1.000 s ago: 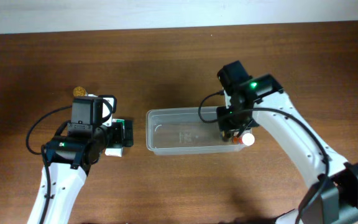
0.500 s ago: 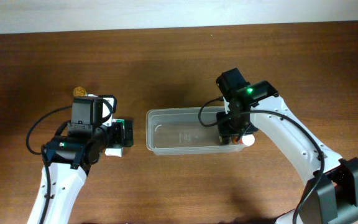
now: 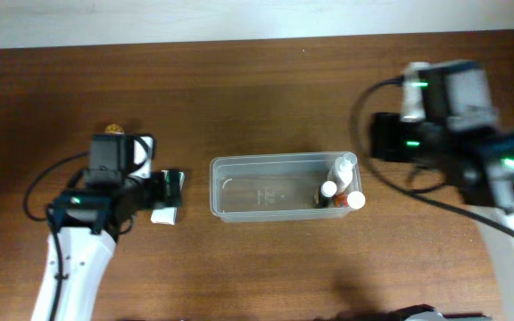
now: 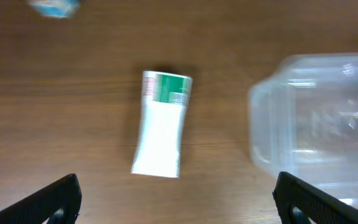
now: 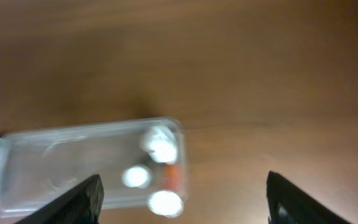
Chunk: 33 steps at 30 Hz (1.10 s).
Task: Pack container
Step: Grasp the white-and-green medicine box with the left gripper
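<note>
Seen from overhead, a clear rectangular container [image 3: 239, 192] sits open side up at the middle of a dark wooden counter [image 3: 257, 89]. Its long axis runs from 9 o'clock to 3 o'clock. Three small white-capped bottles [image 3: 328, 189] are crowded into its 3 o'clock end, and the rest of its floor is bare.

The left arm [image 3: 92, 209] lies at 9 o'clock of the container. In the left wrist view, the left pincer [image 4: 176, 183] is spread wide, with one dark finger in each lower corner. A white tube [image 4: 162, 124] lies flat on the counter just toward 12 o'clock of the gap and touches neither finger. The container's rounded end is at 3 o'clock of the tube, near it but apart.

The right arm [image 3: 453, 143] is a blur at 2 o'clock of the container, well apart from it. In the right wrist view, the right pincer [image 5: 184, 180] is also spread wide. The container lies toward 9 o'clock of the gap, and its bottle end is just beside the midpoint.

The left wrist view shows the tube's green band, at its 12 o'clock end; from overhead the arm hides most of the tube. The right wrist view is soft, showing the bottles as three pale round caps. The right pincer itself cannot be made out from overhead.
</note>
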Tool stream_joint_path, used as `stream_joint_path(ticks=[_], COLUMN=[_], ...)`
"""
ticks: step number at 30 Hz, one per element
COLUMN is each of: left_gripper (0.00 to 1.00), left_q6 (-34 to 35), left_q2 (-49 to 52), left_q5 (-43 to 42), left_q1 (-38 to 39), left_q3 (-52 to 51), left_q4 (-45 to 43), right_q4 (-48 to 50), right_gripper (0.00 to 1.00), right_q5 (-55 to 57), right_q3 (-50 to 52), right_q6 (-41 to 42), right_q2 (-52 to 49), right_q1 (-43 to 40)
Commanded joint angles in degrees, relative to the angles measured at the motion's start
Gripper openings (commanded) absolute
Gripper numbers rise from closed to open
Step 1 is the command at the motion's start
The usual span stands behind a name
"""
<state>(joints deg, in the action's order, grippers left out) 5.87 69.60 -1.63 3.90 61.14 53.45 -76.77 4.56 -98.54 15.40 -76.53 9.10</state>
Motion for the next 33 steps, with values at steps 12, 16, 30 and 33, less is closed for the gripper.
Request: stream_joint_path(ticks=[12,16,30,33], left_gripper=[0.99,0.99,0.35,0.36], left_q6=[-0.74,-0.72,-0.74,-0.74], left_q2=[27.74,33.29,37.24,37.07], left_q5=[-0.55,-0.57,-0.55,-0.52], left_q1=[-1.14,0.24,0.46,0.44], left_q3=[4.33,4.33,4.35,5.40], left_q4=[-2.49,-3.67,-2.40,-0.94], right_q4=[-5.55,-4.87,-4.46,-4.46], right_gripper=[0.75,0.75,0.75,0.75], right_q5=[-1.31,-1.29,-1.29,-1.27], right_q3=[4.92,7.13,8.24,8.24], right_q6=[-0.57,-0.59,-1.64,-1.92], right_q2=[-8.24,-8.50,-8.50,-8.50], right_q1=[-15.13,-15.13,-15.13,-15.13])
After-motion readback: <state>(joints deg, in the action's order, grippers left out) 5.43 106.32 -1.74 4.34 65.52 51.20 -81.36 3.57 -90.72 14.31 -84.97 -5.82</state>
